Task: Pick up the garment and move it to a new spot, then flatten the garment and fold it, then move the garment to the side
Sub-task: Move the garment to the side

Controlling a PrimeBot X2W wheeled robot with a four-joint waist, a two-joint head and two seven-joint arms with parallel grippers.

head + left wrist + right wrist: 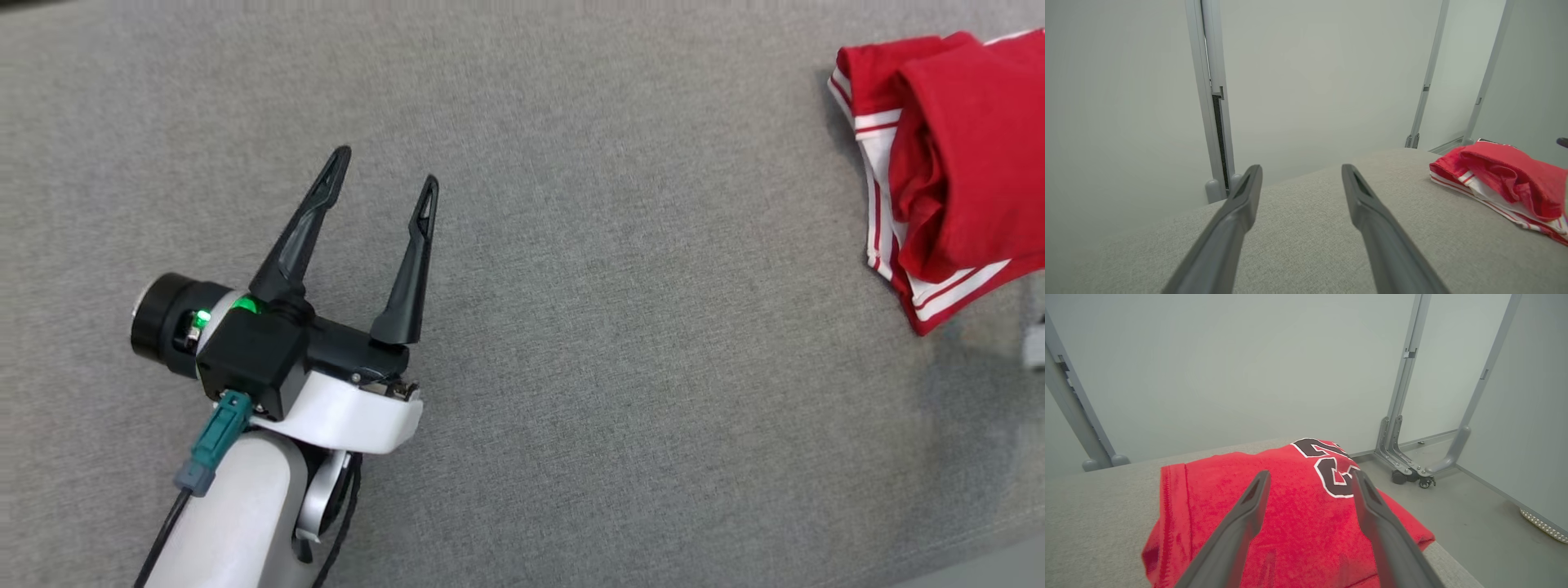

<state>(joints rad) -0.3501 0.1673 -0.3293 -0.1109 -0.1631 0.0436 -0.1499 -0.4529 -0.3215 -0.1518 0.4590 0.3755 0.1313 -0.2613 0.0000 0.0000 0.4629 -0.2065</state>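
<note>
Grey woven surface [522, 392] stretches out wide. Over at two o'clock in the head view, there's the red garment [963, 155], lying folded in a bundle. White-striped trim peeks out underneath, a black number sits on top, and it's right by the surface's edge.

Work surface: broad top covered in mottled grey woven fabric [571, 343], evenly lit, rounded at its far edge. Walls: plain matte panels [1310, 61], pale grey-green. Frame: grey metal uprights [1202, 81] at the panel joints, two with angled feet on small black castors [1425, 482]. Floor: smooth grey [1474, 531]; a white textured strip [1545, 528] lies at the right-hand wall's base.
</note>
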